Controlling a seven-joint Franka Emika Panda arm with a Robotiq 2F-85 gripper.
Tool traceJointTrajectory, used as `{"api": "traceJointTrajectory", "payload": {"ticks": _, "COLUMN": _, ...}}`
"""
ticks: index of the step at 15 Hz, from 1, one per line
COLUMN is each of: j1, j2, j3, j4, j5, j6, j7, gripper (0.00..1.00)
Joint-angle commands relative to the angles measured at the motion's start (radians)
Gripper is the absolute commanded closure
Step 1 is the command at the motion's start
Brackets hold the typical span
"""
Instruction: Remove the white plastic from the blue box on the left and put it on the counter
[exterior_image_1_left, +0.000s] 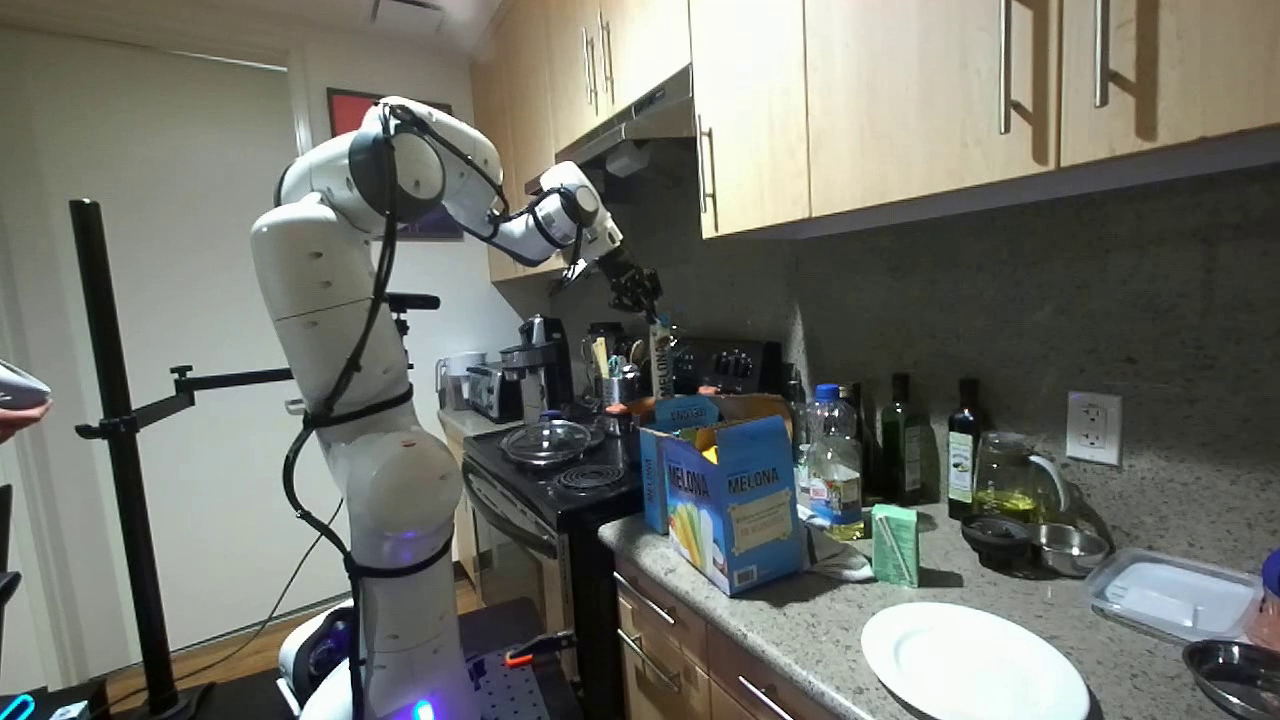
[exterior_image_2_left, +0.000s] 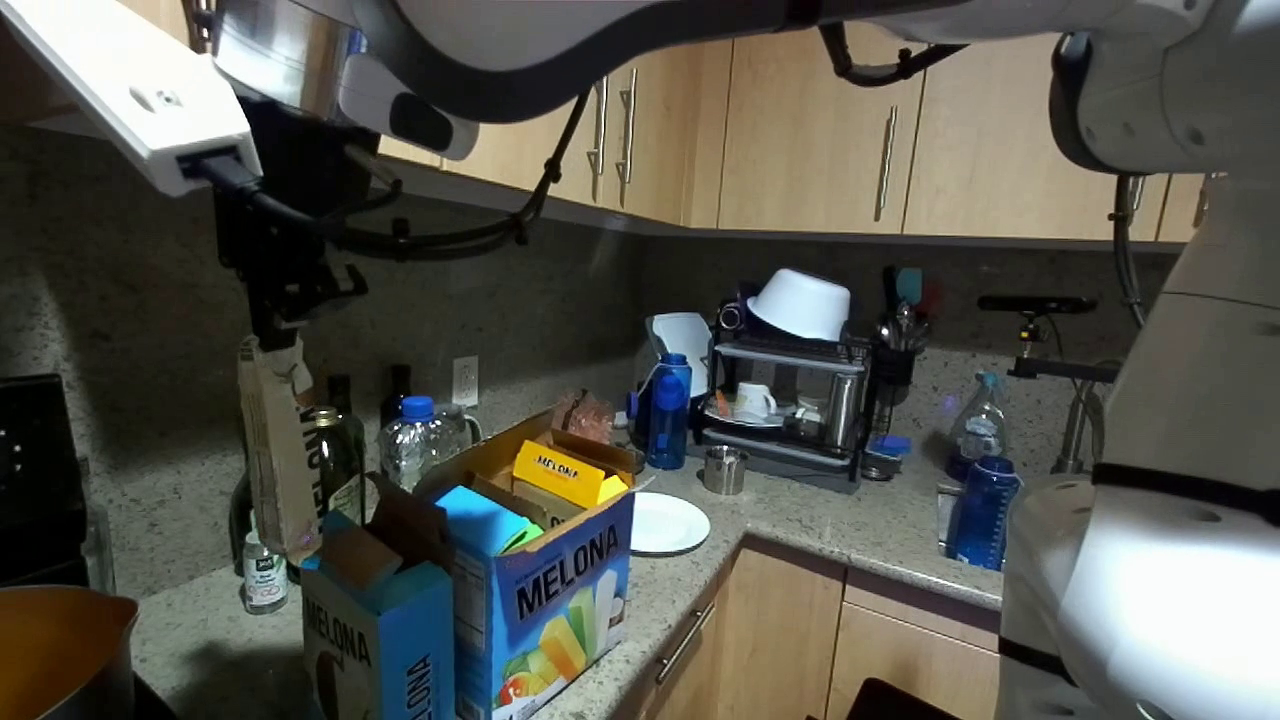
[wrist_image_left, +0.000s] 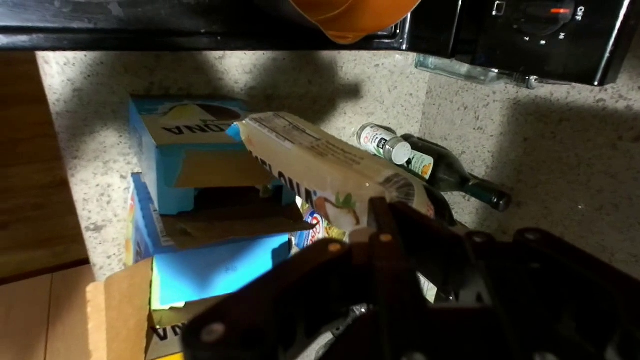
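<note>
The white plastic Melona wrapper (exterior_image_1_left: 661, 362) hangs nearly upright from my gripper (exterior_image_1_left: 648, 308). It also shows in an exterior view (exterior_image_2_left: 280, 460) and in the wrist view (wrist_image_left: 320, 155). My gripper is shut on its upper end, also seen in an exterior view (exterior_image_2_left: 275, 338) and in the wrist view (wrist_image_left: 375, 210). The smaller blue box (exterior_image_2_left: 385, 635) stands open on the left; the wrapper's lower end is near its top, outside it. The wrist view shows this box (wrist_image_left: 172, 165) too. The speckled counter (exterior_image_1_left: 800, 625) carries the boxes; it shows in the wrist view (wrist_image_left: 90, 150).
A larger open blue Melona box (exterior_image_1_left: 755, 510) holding cartons touches the smaller one. Glass bottles (wrist_image_left: 435, 160) and a small jar (wrist_image_left: 372, 137) stand by the wall. The black stove (exterior_image_1_left: 560, 490) with an orange pot (exterior_image_2_left: 60, 640) adjoins. A white plate (exterior_image_1_left: 975, 660) lies on the counter.
</note>
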Motion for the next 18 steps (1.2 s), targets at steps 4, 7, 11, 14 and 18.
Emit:
{"api": "traceJointTrajectory", "payload": {"ticks": 4, "j1": 0.014, "j2": 0.066, "j3": 0.007, "j4": 0.046, "j5": -0.012, "j6": -0.040, "j7": -0.012, "gripper": 0.94}}
{"api": "traceJointTrajectory", "payload": {"ticks": 7, "j1": 0.019, "j2": 0.087, "j3": -0.005, "j4": 0.021, "j5": 0.004, "j6": -0.023, "j7": -0.017, "gripper": 0.94}}
{"api": "traceJointTrajectory", "payload": {"ticks": 11, "j1": 0.023, "j2": 0.125, "j3": -0.025, "j4": -0.003, "j5": 0.021, "j6": -0.023, "j7": -0.020, "gripper": 0.94}}
{"api": "traceJointTrajectory", "payload": {"ticks": 14, "j1": 0.028, "j2": 0.158, "j3": -0.041, "j4": -0.009, "j5": 0.029, "j6": -0.026, "j7": -0.023, "gripper": 0.94}}
{"api": "traceJointTrajectory", "payload": {"ticks": 18, "j1": 0.033, "j2": 0.194, "j3": -0.060, "j4": -0.016, "j5": 0.040, "j6": -0.030, "j7": -0.022, "gripper": 0.94}}
